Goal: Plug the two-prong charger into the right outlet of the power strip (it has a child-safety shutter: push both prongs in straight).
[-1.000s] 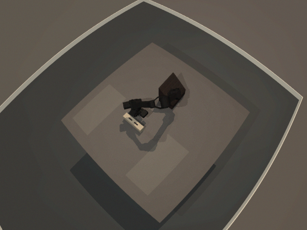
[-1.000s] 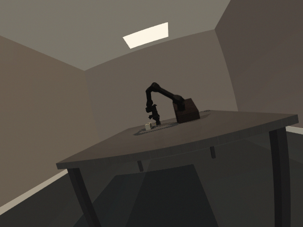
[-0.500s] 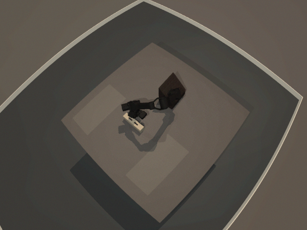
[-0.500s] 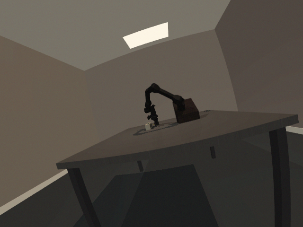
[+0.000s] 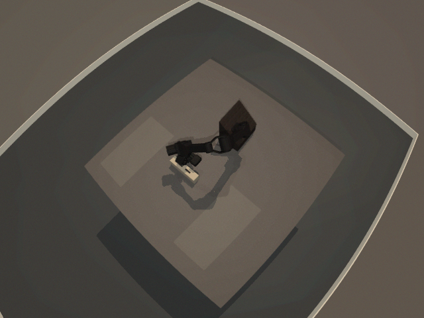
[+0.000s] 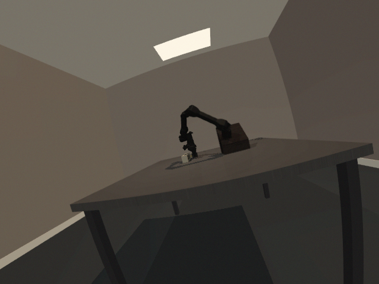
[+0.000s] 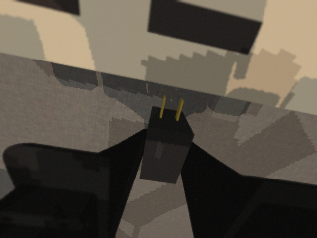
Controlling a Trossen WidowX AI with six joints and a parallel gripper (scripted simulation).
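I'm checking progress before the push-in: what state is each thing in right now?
gripper: shut on the charger, above the power strip.
charger: held, not plugged in.
prongs: both bare, pointing away from the gripper.
power strip: lying flat on the table, partly hidden under the gripper; nothing visibly plugged in.
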